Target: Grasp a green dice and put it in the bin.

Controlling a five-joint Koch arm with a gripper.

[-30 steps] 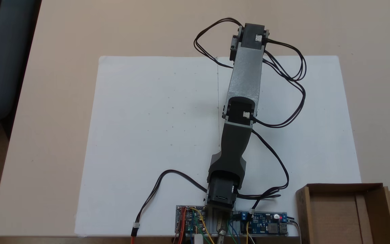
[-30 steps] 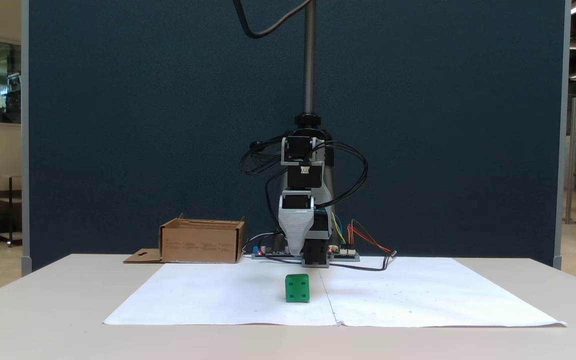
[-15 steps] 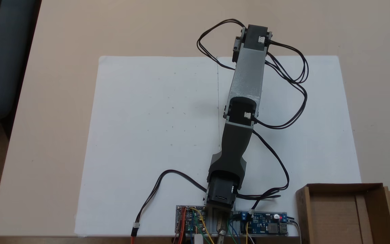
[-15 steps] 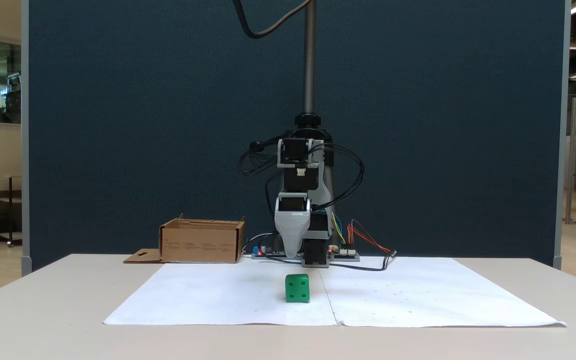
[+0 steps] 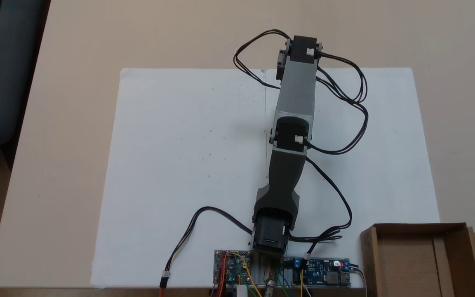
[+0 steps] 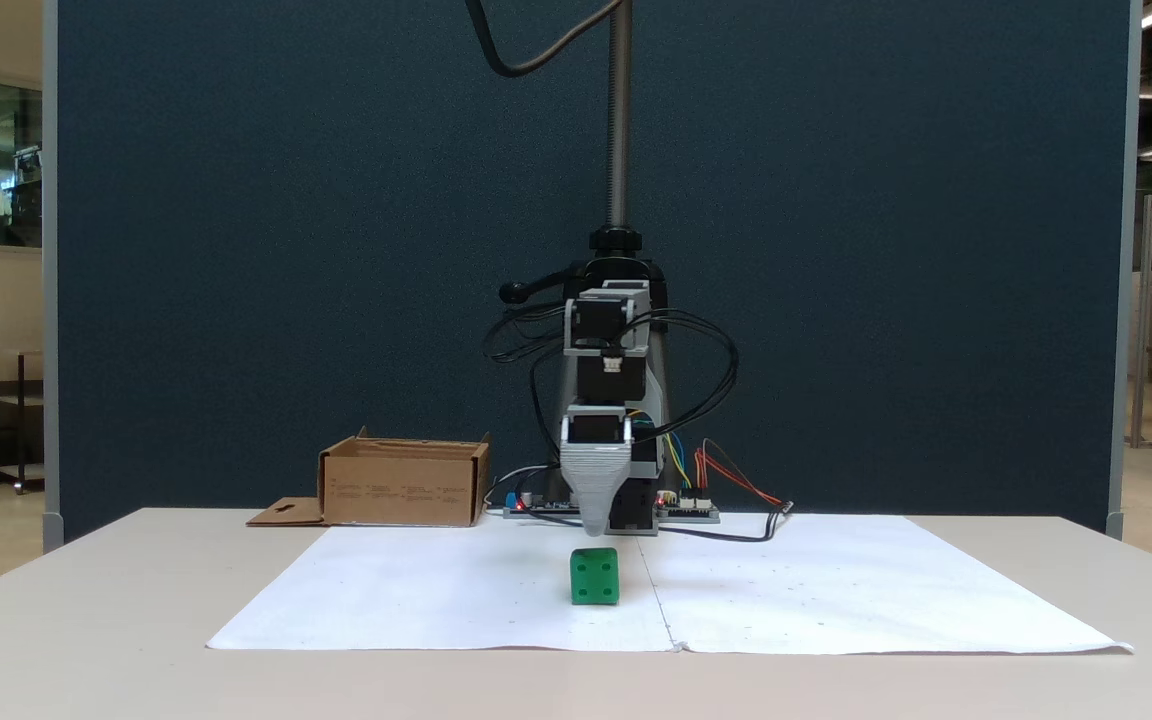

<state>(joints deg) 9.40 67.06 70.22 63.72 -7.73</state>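
Observation:
The green dice [image 6: 594,577] sits on the white paper near the sheet's centre seam, its front face showing several pips. My gripper [image 6: 596,530] points straight down with its grey tip just above the dice, a small gap between them. Only the grey front jaw faces the camera and the other jaw lies behind it, so its opening is unreadable. Seen from above, the outstretched arm [image 5: 295,103] covers that spot. The bin [image 5: 419,227] is an open brown cardboard box beside the arm's base, with nothing in the part of its floor I can see, also seen as the bin [image 6: 401,490].
A white paper sheet [image 5: 188,165] covers the middle of the beige table [image 5: 76,49]. Circuit boards [image 5: 320,272] and loose black cables [image 5: 344,103] lie around the arm's base. A dark blue partition [image 6: 286,250] stands behind the table.
The gripper has hardly moved; its tip still hangs directly over the dice. The dice and the bin have not moved.

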